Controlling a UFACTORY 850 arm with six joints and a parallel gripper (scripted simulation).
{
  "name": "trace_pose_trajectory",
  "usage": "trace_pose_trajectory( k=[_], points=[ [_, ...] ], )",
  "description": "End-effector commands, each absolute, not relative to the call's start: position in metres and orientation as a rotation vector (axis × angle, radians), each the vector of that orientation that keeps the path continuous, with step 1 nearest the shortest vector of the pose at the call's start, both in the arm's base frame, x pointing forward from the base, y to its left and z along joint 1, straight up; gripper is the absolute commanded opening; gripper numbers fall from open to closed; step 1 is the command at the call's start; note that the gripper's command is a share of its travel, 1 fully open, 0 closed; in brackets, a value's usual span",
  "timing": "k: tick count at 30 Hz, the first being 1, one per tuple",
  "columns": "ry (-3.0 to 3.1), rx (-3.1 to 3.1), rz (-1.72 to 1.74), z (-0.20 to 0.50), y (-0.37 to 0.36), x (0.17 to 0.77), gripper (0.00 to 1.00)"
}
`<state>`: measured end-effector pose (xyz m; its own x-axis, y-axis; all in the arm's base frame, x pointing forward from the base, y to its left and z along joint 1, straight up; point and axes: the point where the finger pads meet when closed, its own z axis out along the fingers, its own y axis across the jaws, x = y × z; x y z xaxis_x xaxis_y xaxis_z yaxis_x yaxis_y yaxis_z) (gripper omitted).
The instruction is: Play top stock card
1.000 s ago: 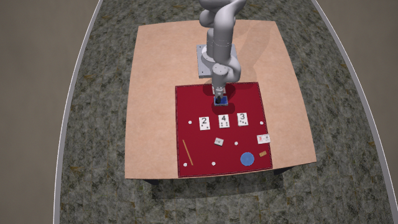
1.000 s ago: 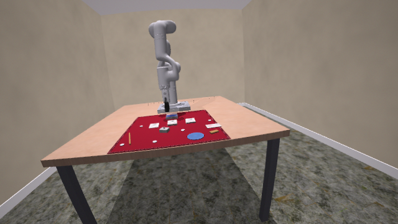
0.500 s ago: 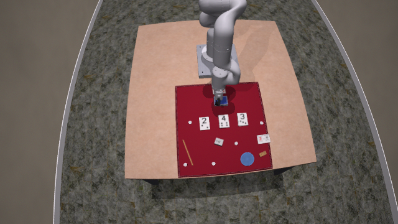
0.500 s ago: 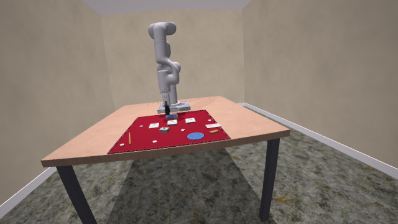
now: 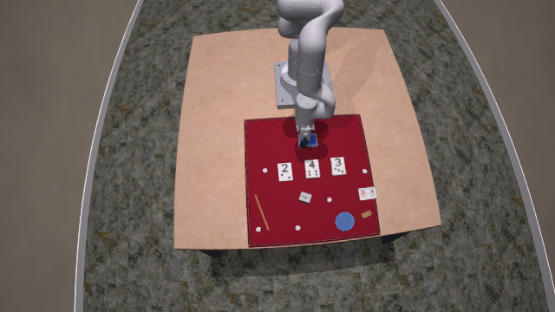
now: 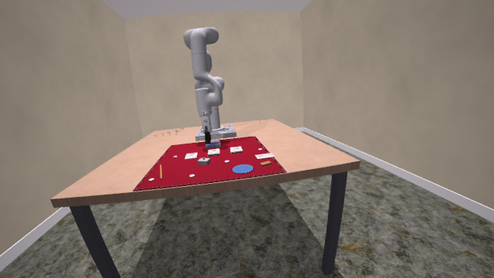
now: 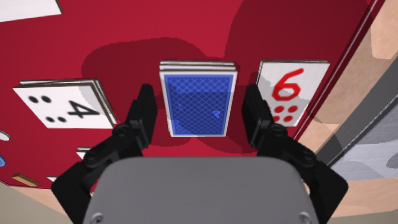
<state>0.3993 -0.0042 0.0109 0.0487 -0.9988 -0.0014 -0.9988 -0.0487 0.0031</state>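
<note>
Bearing a red card cloth across the front half of the wooden tabletop; carrying the arm's grey base plate just behind that cloth.

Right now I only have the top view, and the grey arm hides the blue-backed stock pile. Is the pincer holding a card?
Observer: No. In the wrist view the pincer is open and empty, its black fingers flanking the blue-backed stock pile, with red card cloth showing on both sides.
Operator: Anything beside the stock that I can't see?
Observer: Yes, a white face-up card with a red 6 lies right next to it, toward the cloth's edge.
Operator: Is the stock one card?
Observer: No, several card edges show beneath the top one.
</note>
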Motion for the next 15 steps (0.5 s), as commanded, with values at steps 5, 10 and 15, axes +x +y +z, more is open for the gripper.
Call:
trace_pose_trajectory(
  k=[5, 10, 15],
  points=[
    [-2.167, 2.275, -0.003, 0.0113, -0.0043, 0.4001, 0.86],
    [-2.167, 2.275, -0.003, 0.0113, -0.0043, 0.4001, 0.72],
    [-2.167, 2.275, -0.003, 0.0113, -0.0043, 0.4001, 0.72]
  ],
)
